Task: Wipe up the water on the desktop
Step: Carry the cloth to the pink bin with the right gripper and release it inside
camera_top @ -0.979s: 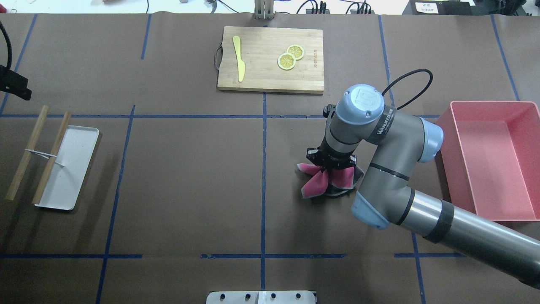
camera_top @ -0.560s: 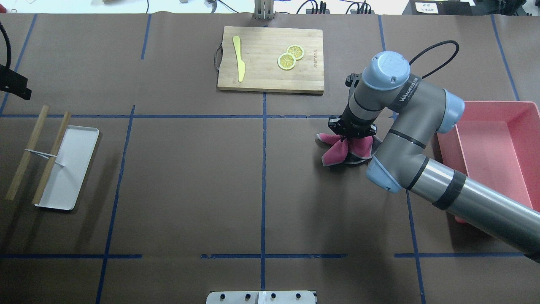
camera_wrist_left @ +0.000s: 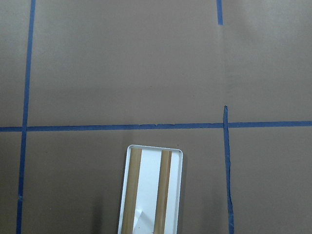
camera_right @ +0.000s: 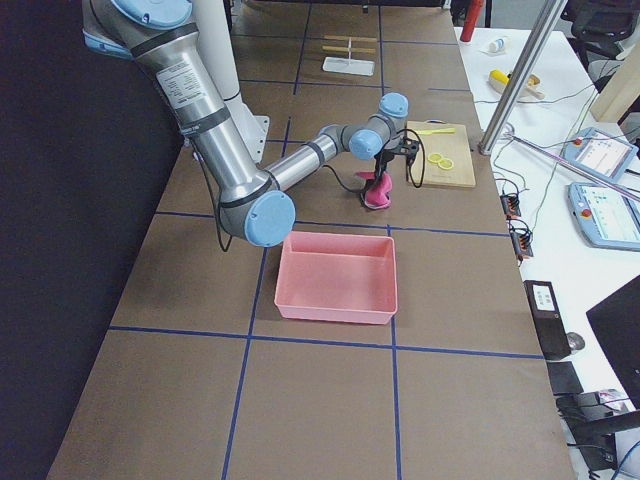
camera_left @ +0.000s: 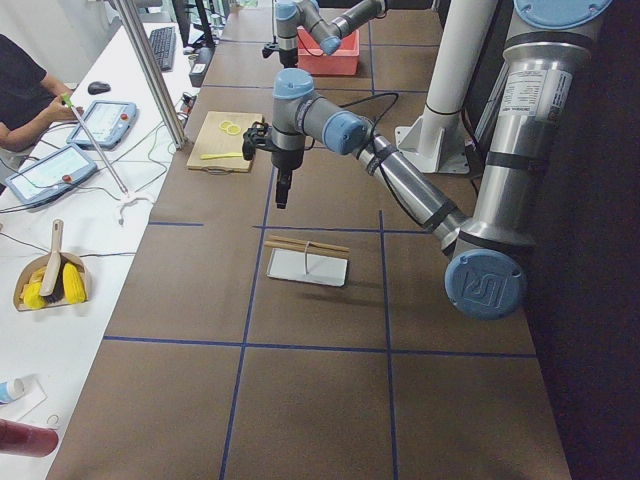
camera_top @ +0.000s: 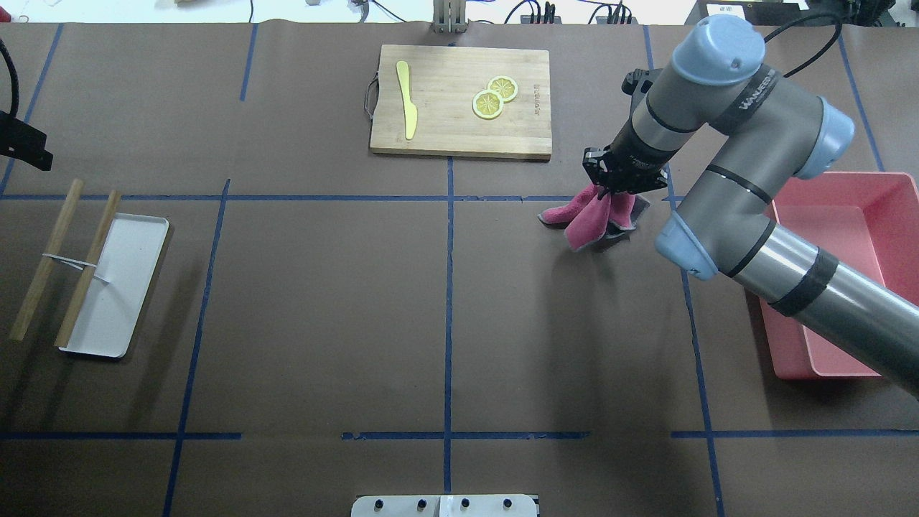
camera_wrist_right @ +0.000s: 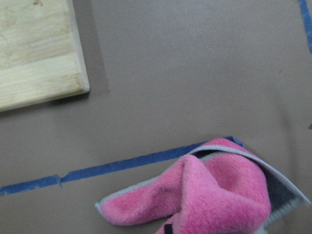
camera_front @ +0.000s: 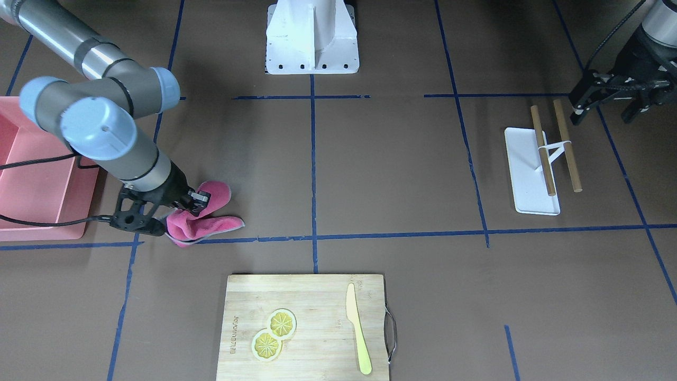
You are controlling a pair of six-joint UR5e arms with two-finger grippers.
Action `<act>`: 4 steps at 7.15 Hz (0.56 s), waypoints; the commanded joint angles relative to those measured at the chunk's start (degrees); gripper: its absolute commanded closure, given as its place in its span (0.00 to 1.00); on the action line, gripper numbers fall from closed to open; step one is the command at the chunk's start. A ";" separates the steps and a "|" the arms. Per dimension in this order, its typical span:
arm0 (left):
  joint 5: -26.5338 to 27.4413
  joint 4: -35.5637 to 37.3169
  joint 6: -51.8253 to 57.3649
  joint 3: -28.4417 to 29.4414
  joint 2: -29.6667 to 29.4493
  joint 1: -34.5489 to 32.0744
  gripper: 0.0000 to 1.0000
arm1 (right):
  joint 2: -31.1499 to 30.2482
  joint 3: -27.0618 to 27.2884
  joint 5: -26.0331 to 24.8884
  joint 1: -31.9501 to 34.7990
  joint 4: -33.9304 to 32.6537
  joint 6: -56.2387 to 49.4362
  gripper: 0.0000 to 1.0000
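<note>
The desktop (camera_top: 323, 301) is a dark-brown surface crossed by blue tape lines; I see no water on it. My right gripper (camera_top: 621, 188) is shut on a pink cloth (camera_top: 592, 219) and holds it up above the desktop, just off the cutting board's near right corner. The cloth also shows in the front-facing view (camera_front: 203, 214) and in the right wrist view (camera_wrist_right: 214, 195), hanging above a blue tape line. My left gripper (camera_front: 605, 108) is open and empty, hovering by the white tray at the table's left side.
A bamboo cutting board (camera_top: 460, 100) at the back centre carries a yellow knife (camera_top: 407, 99) and two lemon slices (camera_top: 494, 98). A pink bin (camera_top: 782, 337) stands at the right. A white tray (camera_top: 115, 287) with two wooden sticks (camera_top: 86, 269) lies at the left.
My right gripper has lifted the pink cloth and is carrying it over the desktop, away from the robot and slightly rightward, up to the blue line near the cutting board. The left arm has not moved.
</note>
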 commanded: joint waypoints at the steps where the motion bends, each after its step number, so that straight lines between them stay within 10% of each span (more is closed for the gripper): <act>1: -0.01 -0.04 -0.05 0.01 0.08 0.00 0.00 | -0.60 10.39 0.22 2.66 -12.64 -0.95 1.00; 4: 0.08 0.05 0.04 0.01 0.08 0.00 0.00 | -6.44 28.86 -1.28 11.16 -36.53 -26.38 1.00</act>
